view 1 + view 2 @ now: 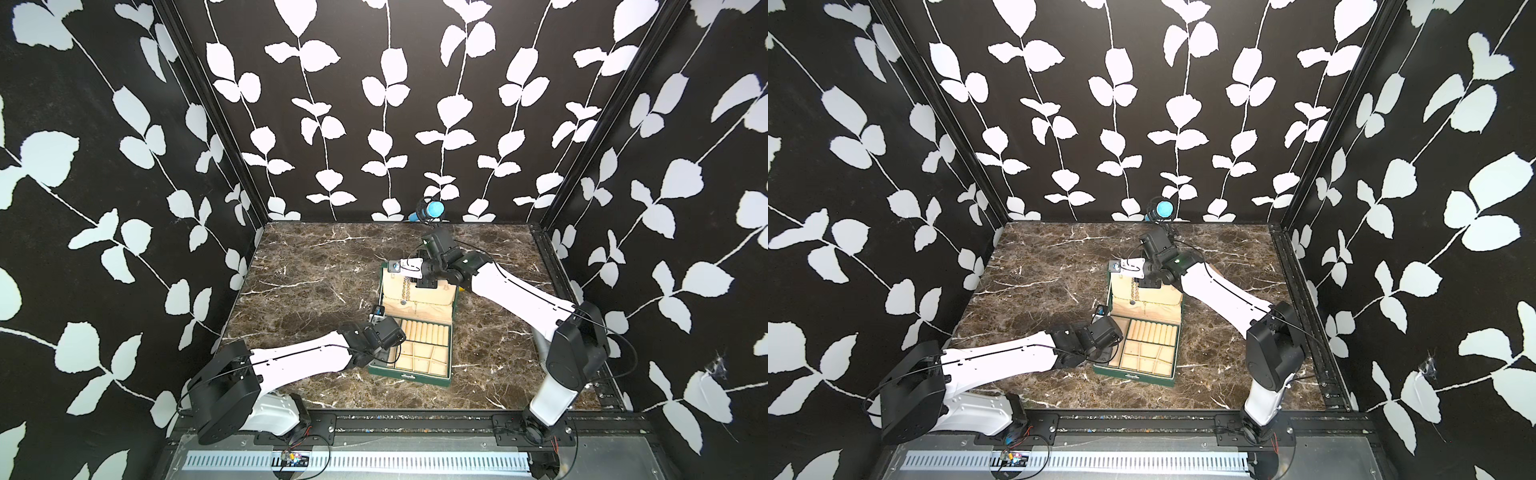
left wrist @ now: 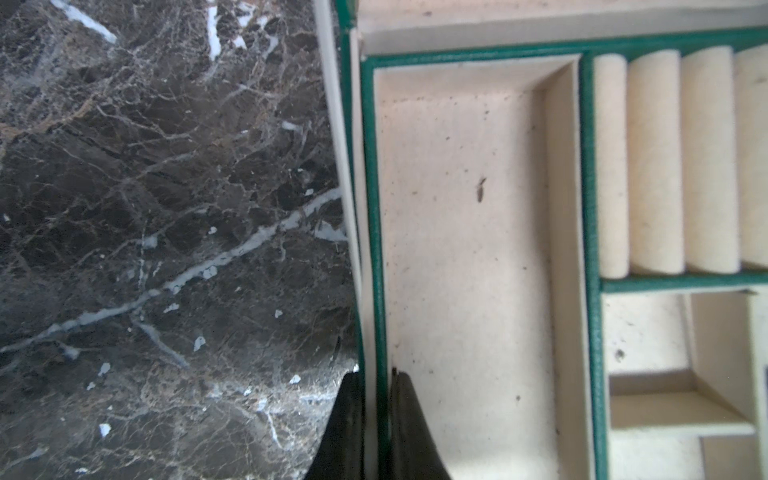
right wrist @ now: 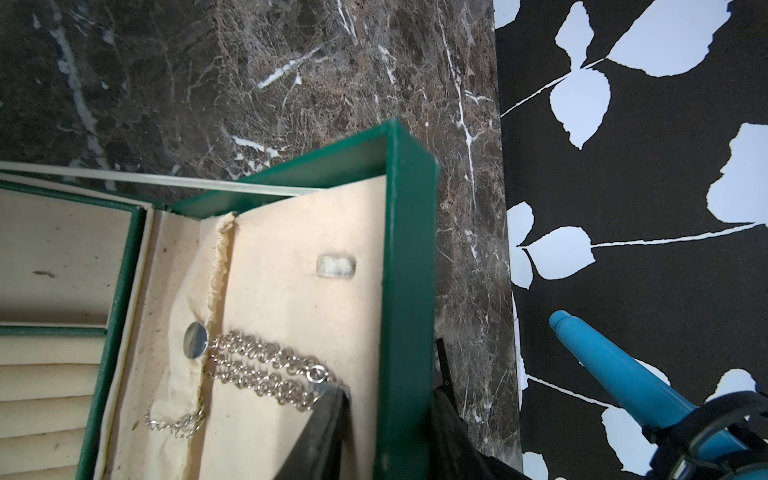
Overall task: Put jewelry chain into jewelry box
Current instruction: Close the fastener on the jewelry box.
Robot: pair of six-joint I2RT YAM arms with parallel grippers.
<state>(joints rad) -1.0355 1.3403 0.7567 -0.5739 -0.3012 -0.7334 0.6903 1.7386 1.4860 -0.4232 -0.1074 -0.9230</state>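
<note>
The jewelry box (image 1: 409,376) (image 1: 1133,376) lies open in mid-table in both top views, dark green with cream lining. Its lid (image 3: 409,249) leans back. The jewelry chain (image 3: 266,370) (image 1: 408,291) hangs doubled against the lid's lining, its lower end at the pocket. My left gripper (image 2: 376,376) (image 1: 376,315) is shut on the box's left side wall (image 2: 370,249), one finger on each side. My right gripper (image 3: 388,370) (image 1: 395,268) stands astride the lid's top rim. One finger is inside by the chain's upper end, with a gap to the rim. The other is outside.
Ring rolls (image 2: 656,166) and small divided compartments (image 2: 673,407) fill the box's base. A round snap (image 3: 195,340) sits on the lid's pocket. A blue cylinder (image 1: 432,209) (image 3: 615,370) lies at the back wall, just behind my right wrist. Marble table (image 1: 311,270) surrounds the box.
</note>
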